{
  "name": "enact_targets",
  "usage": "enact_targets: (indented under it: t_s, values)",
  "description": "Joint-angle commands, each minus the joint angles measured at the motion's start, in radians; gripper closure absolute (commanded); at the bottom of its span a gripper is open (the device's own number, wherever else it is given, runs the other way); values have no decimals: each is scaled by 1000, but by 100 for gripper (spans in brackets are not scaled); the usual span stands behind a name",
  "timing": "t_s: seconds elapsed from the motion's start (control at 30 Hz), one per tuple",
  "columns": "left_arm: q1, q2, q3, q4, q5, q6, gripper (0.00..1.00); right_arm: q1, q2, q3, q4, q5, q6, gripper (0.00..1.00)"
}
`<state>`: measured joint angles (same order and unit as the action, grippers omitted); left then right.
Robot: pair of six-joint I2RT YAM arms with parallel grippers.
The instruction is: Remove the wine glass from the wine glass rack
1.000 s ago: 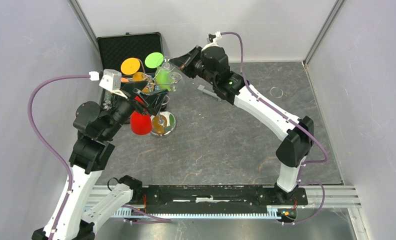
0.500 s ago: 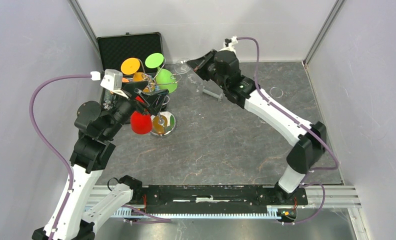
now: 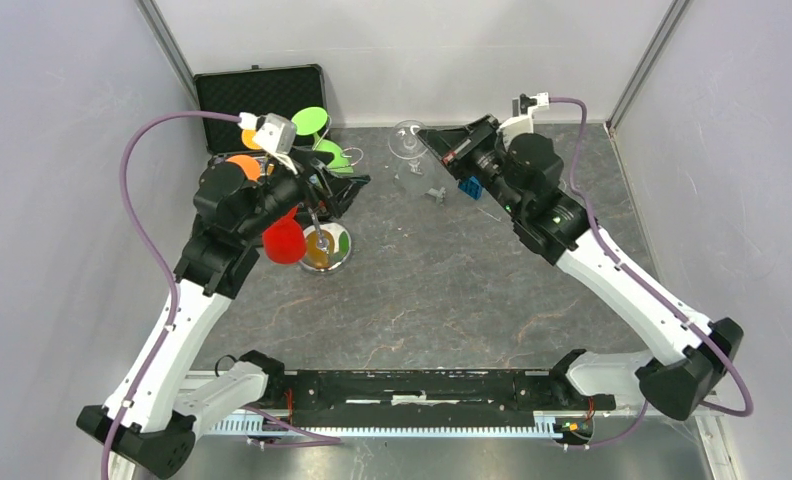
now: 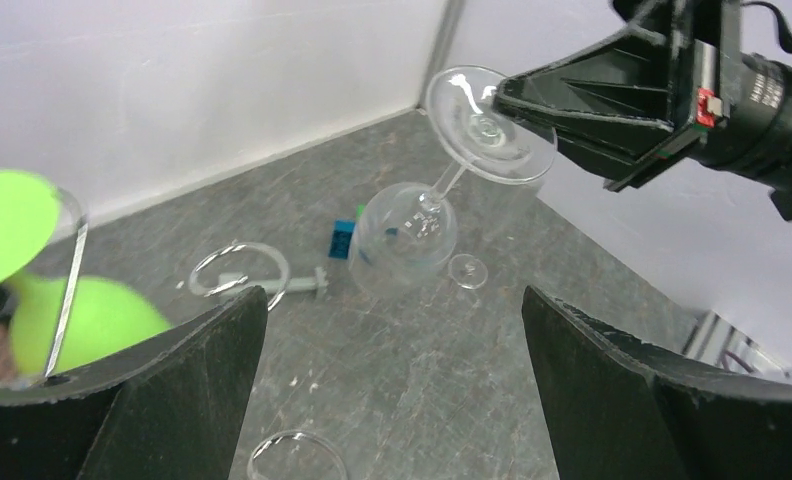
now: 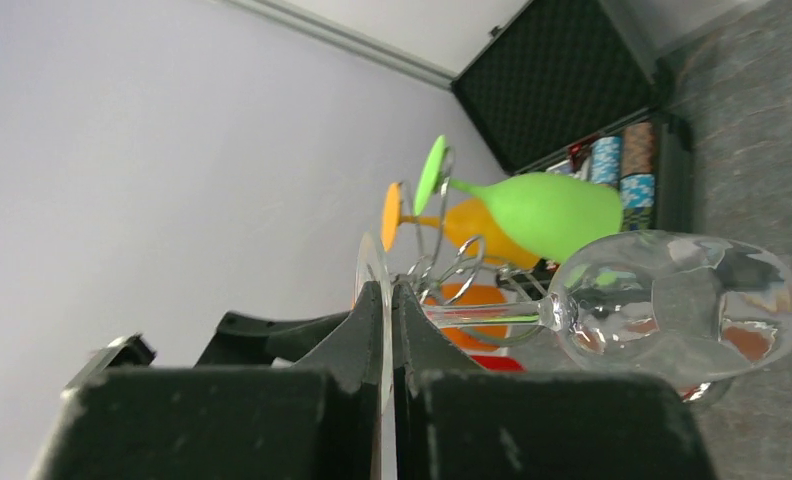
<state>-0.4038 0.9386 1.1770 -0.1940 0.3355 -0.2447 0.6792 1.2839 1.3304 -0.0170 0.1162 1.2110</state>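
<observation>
Showing the right gripper [image 5: 387, 322] clamped on the foot of the clear wine glass [image 5: 672, 300], which is held upside down, well apart from the wine glass rack [image 3: 326, 250]. The overhead view alone shows the rack's disc base. The right wrist view alone shows stacked chips in the black case [image 5: 572, 90]. The left gripper [image 3: 338, 190] gapes wide beside the rack, holding nothing.

Overhead view behind arms [image 3: 612, 270], wrist views close, seemingly opposed, sharing the wine glass [image 4: 404, 235]
</observation>
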Motion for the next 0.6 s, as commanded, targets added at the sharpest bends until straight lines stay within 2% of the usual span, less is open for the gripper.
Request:
enact_targets:
  t_s: [0.0, 0.2, 0.33, 0.47, 0.57]
  values:
    - [-41, 24, 11, 166, 213, 164, 0, -1, -92, -40, 118, -90, 61, 100]
    - [-108, 103, -9, 327, 364, 298, 0, -5, -159, -51, 131, -156, 68, 100]
    - [-135, 176, 21, 351, 426, 377, 0, -4, -186, -58, 132, -178, 69, 100]
    - [-142, 226, 23, 458, 380, 306, 1, -4, -205, -85, 146, -190, 77, 100]
    - [-143, 261, 41, 492, 377, 258, 5, -6, -212, -96, 159, -197, 81, 100]
